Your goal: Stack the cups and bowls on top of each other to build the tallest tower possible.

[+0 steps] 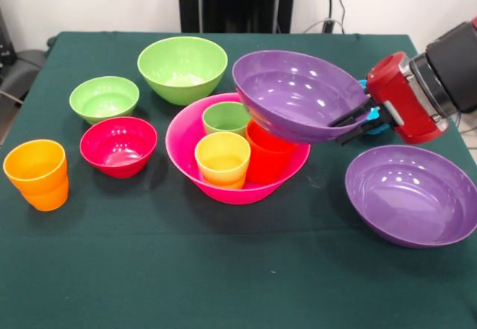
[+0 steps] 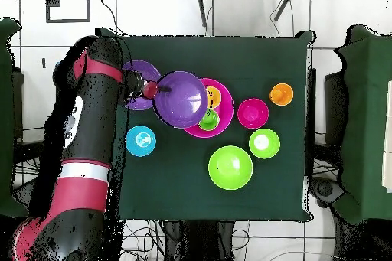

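**Gripper holds a purple bowl over the pink bowl**

Gripper (image 1: 356,120) is clamped on the rim of a purple bowl (image 1: 298,94), which hangs tilted in the air above the right part of the hot-pink bowl (image 1: 223,187); the black fingers pinch the rim at its right edge, and the red and black arm (image 1: 440,75) enters from the right.

From left to right in the front view, the dark green surface (image 1: 186,269) carries an orange cup (image 1: 36,174) near the left edge, then a small light-green bowl (image 1: 104,98) with a red bowl (image 1: 118,145) just nearer, and a medium light-green bowl (image 1: 182,68) farther back. At the middle sits the hot-pink bowl, with three cups standing inside it: a yellow-orange cup (image 1: 222,159) nearest, a green cup (image 1: 226,118) behind it, and a red-orange cup (image 1: 268,157) to the right. At the far right a second purple bowl (image 1: 410,195) rests upright on the surface.

A white wall and a black stand lie beyond the far edge; chairs stand at the sides.

The held bowl hides the top of the red-orange cup and the pink bowl's far right rim. A blue bowl (image 2: 141,141) shows fully only in the overhead view, just beside the arm. The second purple bowl is cut by the front view's right edge.
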